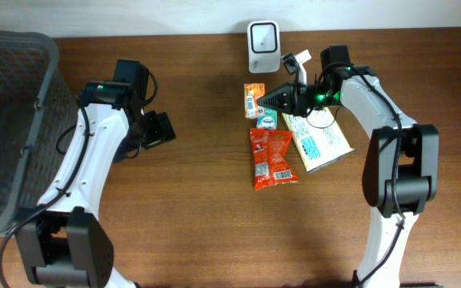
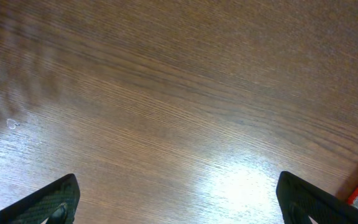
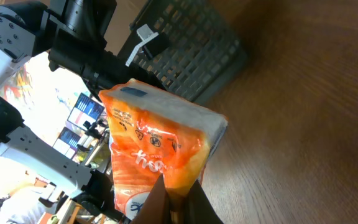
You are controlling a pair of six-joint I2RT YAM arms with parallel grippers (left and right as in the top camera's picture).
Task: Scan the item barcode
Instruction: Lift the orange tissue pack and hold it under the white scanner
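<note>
Pinching orange packet [image 3: 157, 146], right hand [image 3: 174, 198] clamped.

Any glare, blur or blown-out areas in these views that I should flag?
Left wrist view: a bright glare patch on the table, grain soft toward the top. Right wrist view: the orange packet in the right claw is fairly sharp, the background at left washed out. Overhead view: even light, only soft shadows.
</note>
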